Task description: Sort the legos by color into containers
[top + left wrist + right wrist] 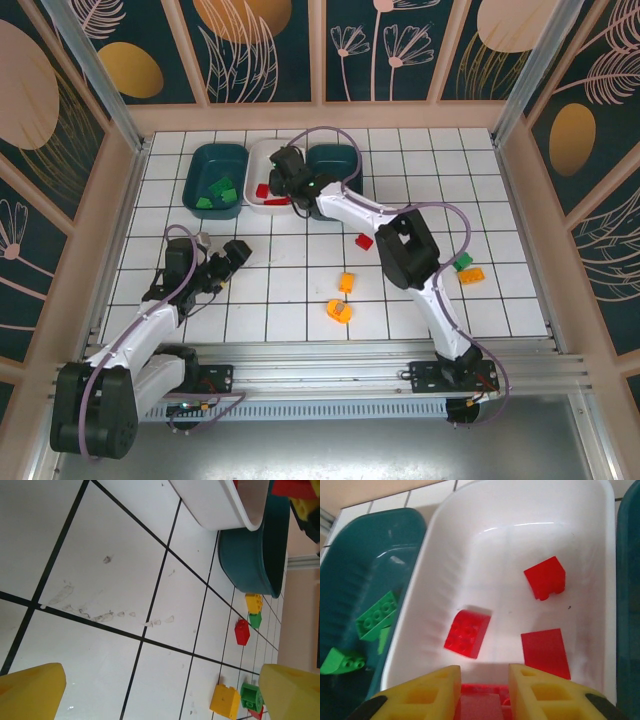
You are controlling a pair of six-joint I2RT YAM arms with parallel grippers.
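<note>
My right gripper (283,172) hangs over the white container (262,152), letting go of a red lego (481,705) that fills the gap between its yellow fingers (425,695). Below it in the white container (520,540) lie three red legos (467,633). The left teal container (218,180) holds green legos (217,192); another teal container (335,158) stands to the right of the white one. My left gripper (232,262) stands open and empty just above the tiles at the left. Loose on the floor are red, orange and green legos (463,261).
The right arm stretches diagonally across the middle of the tiled floor. Wooden walls and metal posts close in the floor on three sides. In the left wrist view, bare smudged tiles lie between the open fingers, with a yellow lego (225,701) and a green one (251,695) beyond.
</note>
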